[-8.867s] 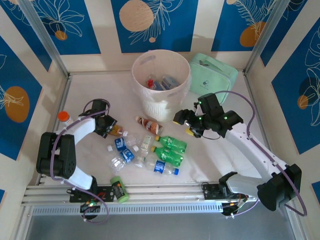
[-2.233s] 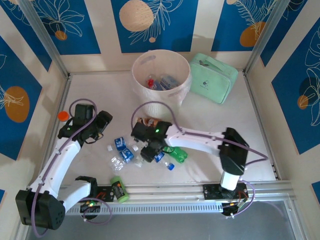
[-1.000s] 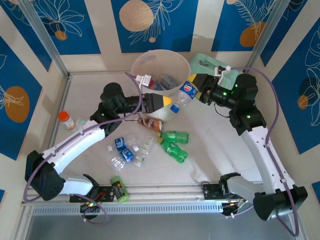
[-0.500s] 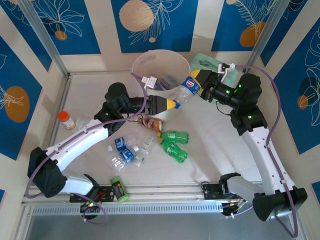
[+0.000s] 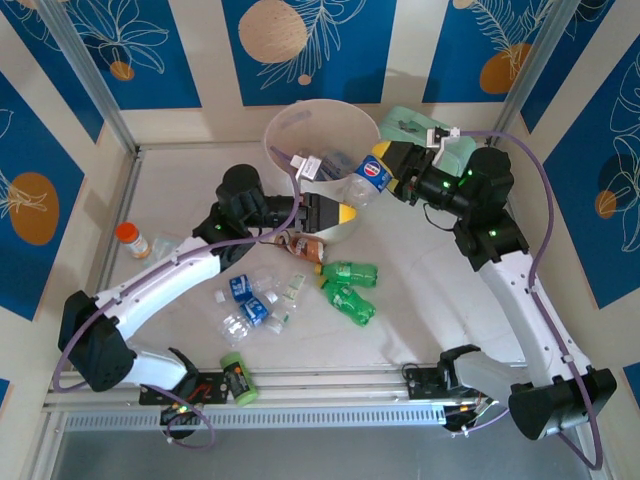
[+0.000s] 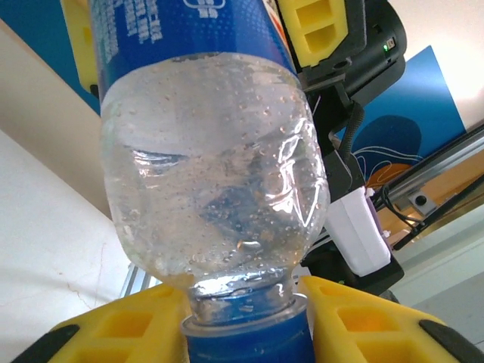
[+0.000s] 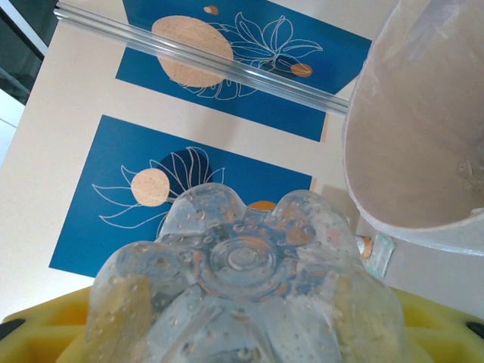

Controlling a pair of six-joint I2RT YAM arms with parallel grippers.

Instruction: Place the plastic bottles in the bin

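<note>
Lying in bin — several bottles; clear bottle at rim.

Robot lab test cell: aluminium frame, blue floral wall panels.

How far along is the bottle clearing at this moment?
Done: a few bottles lie in the bin. In hand: one clear blue-labelled bottle is held by the rim, left gripper at its neck, right gripper at its base. Left: two green bottles, a brownish bottle and several clear ones on the table.

Bottle cropped in the left wrist view — at top and bottom edges
</note>
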